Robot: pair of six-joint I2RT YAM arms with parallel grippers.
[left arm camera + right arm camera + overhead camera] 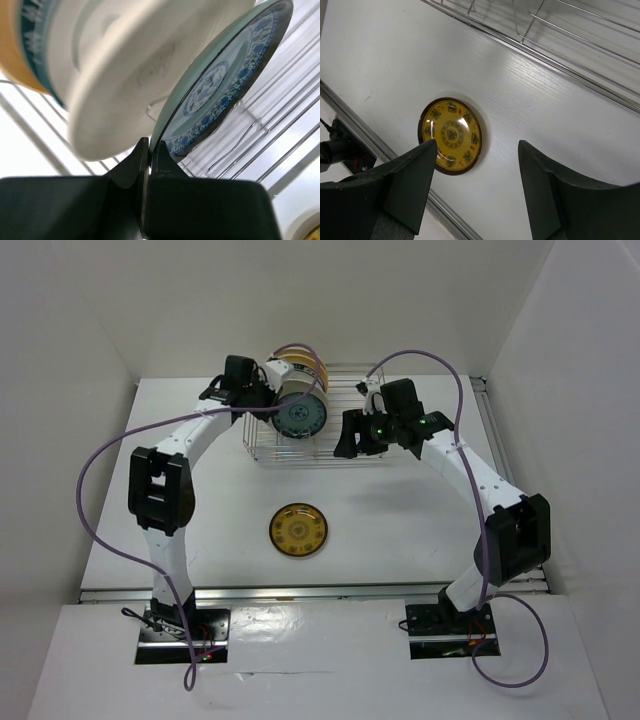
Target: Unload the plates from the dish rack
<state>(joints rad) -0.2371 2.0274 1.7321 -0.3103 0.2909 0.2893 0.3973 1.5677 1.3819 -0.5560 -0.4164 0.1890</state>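
Left tool (149,150): fingers closed together on the rim of the blue-patterned plate (220,85), pinching it edge-on. This plate stands tilted in the dish rack (300,457), at the front of the row, toward the rack's left end. Just behind it is a cream plate (130,75), then a teal-rimmed plate (12,65). Both are blurred, so I cannot tell whether they touch.

Right tool (477,145): fingers wide apart with nothing between them. In the overhead view it hangs above the right part of the rack, near the front rail.

Gold-patterned plate (299,530): flat and face up on the bench (420,530), in front of the rack and well apart from it.
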